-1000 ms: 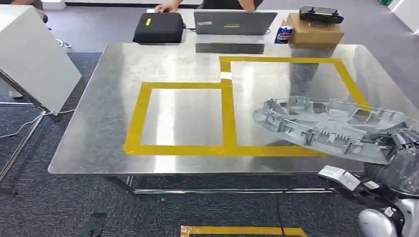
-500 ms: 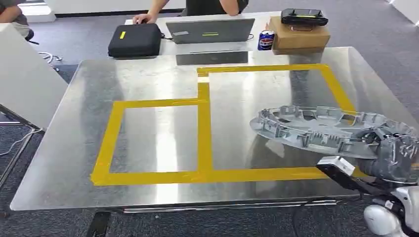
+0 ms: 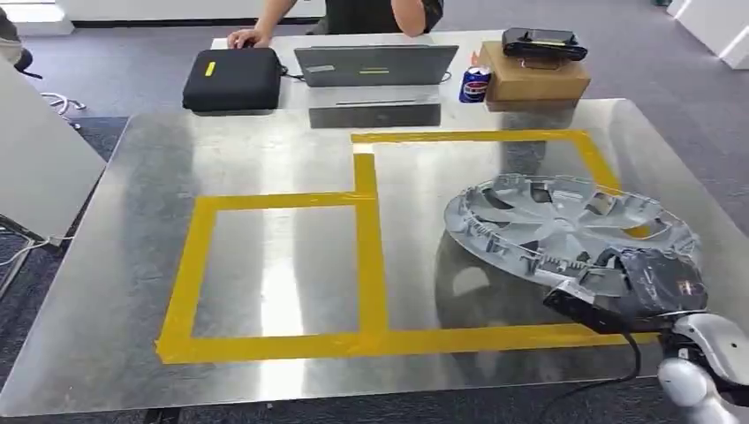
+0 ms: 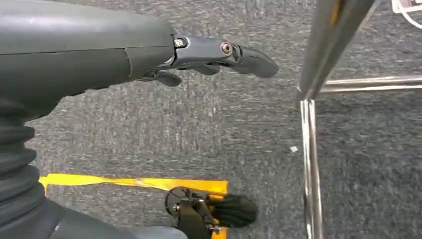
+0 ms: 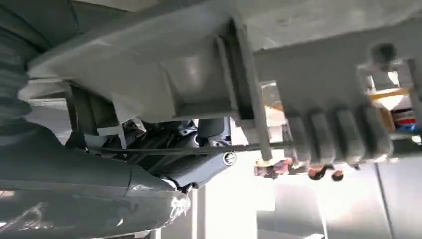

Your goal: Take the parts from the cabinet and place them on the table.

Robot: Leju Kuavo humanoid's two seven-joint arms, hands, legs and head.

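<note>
Hubcap (image 3: 555,223), grey plastic, held at near rim by right hand (image 3: 649,281), lower right of frame; tilted over steel table (image 3: 265,159), inside right-hand yellow tape rectangle (image 3: 371,256). Contact with tabletop unclear. Fingers (image 5: 199,169) clamped under rim. Left hand (image 4: 199,55) hung above carpet, fingers loosely extended, nothing held.

Grey ribbed wrist cover (image 4: 17,164) — dark screwed fingers (image 4: 224,50).

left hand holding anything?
No. In the left wrist view the left hand hangs over grey carpet with nothing in its fingers.
</note>
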